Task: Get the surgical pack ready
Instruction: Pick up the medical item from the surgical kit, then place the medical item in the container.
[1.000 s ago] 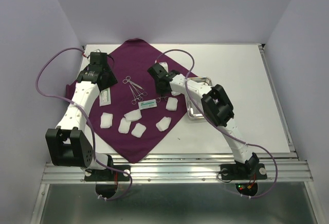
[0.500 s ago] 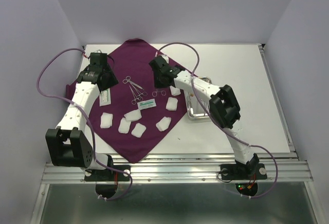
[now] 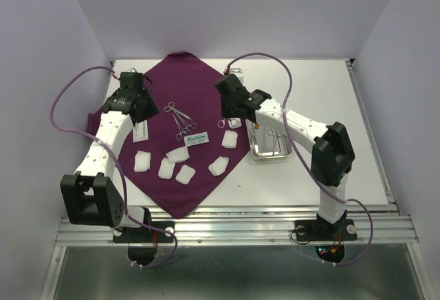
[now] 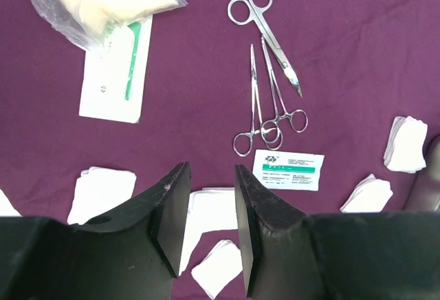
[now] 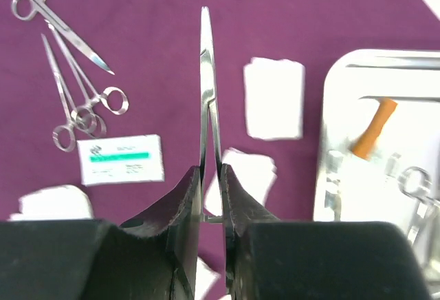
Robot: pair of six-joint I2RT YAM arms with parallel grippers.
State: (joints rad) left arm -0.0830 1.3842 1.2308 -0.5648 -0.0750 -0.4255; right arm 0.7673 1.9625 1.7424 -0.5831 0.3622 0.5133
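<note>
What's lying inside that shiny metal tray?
The tray holds an orange-handled tool and a ring-handled metal instrument. Seen from above, the right arm covers the tray's far end, so anything there is hidden.

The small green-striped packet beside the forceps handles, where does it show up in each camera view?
Top external: the packet lies near the middle of the purple cloth.
Left wrist: the packet sits lower right of centre.
Right wrist: the packet sits at lower left.
Shared landmark: the scissors, above the packet in every view.
</note>
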